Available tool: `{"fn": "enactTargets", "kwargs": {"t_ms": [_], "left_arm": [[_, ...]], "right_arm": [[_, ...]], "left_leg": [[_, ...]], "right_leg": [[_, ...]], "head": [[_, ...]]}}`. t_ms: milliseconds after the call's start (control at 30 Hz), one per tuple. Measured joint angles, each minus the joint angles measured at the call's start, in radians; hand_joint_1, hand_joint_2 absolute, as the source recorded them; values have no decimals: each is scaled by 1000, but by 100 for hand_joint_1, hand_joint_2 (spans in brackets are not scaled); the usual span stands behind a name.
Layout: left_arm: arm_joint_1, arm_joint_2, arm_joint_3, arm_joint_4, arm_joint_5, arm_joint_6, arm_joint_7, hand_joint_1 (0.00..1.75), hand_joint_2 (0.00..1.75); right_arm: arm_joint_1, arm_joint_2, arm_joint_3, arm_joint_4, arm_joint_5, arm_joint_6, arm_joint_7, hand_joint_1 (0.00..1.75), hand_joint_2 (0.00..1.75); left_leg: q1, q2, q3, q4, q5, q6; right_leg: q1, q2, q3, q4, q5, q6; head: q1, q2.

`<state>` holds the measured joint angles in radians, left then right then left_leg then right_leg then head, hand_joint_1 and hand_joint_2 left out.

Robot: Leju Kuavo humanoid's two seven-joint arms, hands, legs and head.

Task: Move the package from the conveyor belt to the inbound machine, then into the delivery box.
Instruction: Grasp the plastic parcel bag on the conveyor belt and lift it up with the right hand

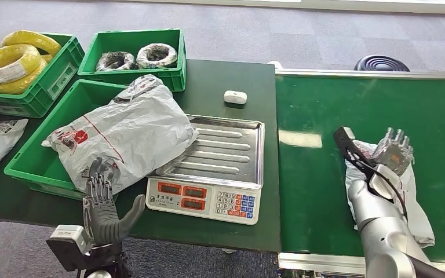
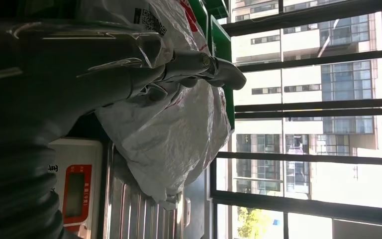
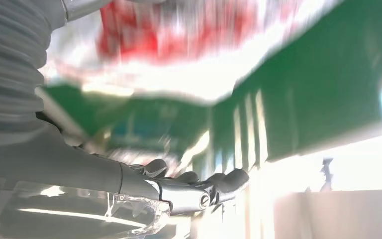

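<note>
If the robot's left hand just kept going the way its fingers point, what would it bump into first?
Most likely the big grey package lying partly in the green crate and partly on the scale's tray. The left hand points up at it, fingertips at its near edge; whether they touch is unclear.

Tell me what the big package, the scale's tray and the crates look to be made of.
Big package: thin grey-white plastic film, matte; it is crumpled and creased. Scale's tray: likely stainless steel, glossy; ribbed, with bright reflections. Crates: rigid green moulded plastic, judging by thick rims and ribbed walls.
</note>
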<state>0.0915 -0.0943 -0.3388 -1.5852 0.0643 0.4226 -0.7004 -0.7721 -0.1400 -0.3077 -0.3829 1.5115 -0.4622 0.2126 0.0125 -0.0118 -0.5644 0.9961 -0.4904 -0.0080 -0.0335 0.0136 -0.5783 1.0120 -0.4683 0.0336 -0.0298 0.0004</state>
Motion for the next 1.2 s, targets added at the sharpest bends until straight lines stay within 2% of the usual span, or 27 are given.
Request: {"fn": "enactTargets", "kwargs": {"t_ms": [67,200,300,400,467,533,600,700,767,867,1200], "left_arm": [[7,2,3,-9,0,-1,0,0,175],[13,5,5,-21,1,-1,0,0,175],[14,7,5,-22,5,-2,0,0,175],[14,10,5,-22,7,-7,0,0,175],[13,12,5,-22,7,-9,0,0,175],[13,13,5,-22,6,-9,0,0,175],[10,14,5,-21,0,-10,0,0,175],[3,15,5,-13,-11,-13,0,0,175],[-3,16,6,-7,-14,-16,0,0,175],[-6,16,9,-2,-15,-19,0,0,175],[-6,16,17,4,-15,-21,0,0,175]], "right_arm": [[-21,-28,55,5,4,-27,63,0,175],[-37,-59,130,13,5,-31,93,0,175],[-40,-76,184,20,5,-39,146,0,175],[-41,-103,275,27,5,-107,208,0,175],[-41,-122,332,31,1,-165,220,0,175],[-42,-129,352,39,-39,-130,183,0,175],[-42,-125,334,50,-144,23,96,0,175],[-29,-107,261,60,-322,296,-86,0,175],[-14,-94,213,61,-379,385,-185,0,175],[0,-82,162,61,-401,431,-249,0,175],[11,-61,115,61,-398,442,-256,0,175]], "left_leg": [[0,0,0,0,0,0],[0,0,0,0,0,0],[0,0,0,0,0,0],[0,0,0,0,0,0],[0,0,0,0,0,0],[0,0,0,0,0,0],[0,0,0,0,0,0],[0,0,0,0,0,0],[0,0,0,0,0,0],[0,0,0,0,0,0],[0,0,0,0,0,0]], "right_leg": [[0,0,0,0,0,0],[0,0,0,0,0,0],[0,0,0,0,0,0],[0,0,0,0,0,0],[0,0,0,0,0,0],[0,0,0,0,0,0],[0,0,0,0,0,0],[0,0,0,0,0,0],[0,0,0,0,0,0],[0,0,0,0,0,0],[0,0,0,0,0,0]], "head": [[0,0],[0,0],[0,0],[0,0],[0,0],[0,0],[0,0],[0,0],[0,0],[0,0],[0,0]]}}
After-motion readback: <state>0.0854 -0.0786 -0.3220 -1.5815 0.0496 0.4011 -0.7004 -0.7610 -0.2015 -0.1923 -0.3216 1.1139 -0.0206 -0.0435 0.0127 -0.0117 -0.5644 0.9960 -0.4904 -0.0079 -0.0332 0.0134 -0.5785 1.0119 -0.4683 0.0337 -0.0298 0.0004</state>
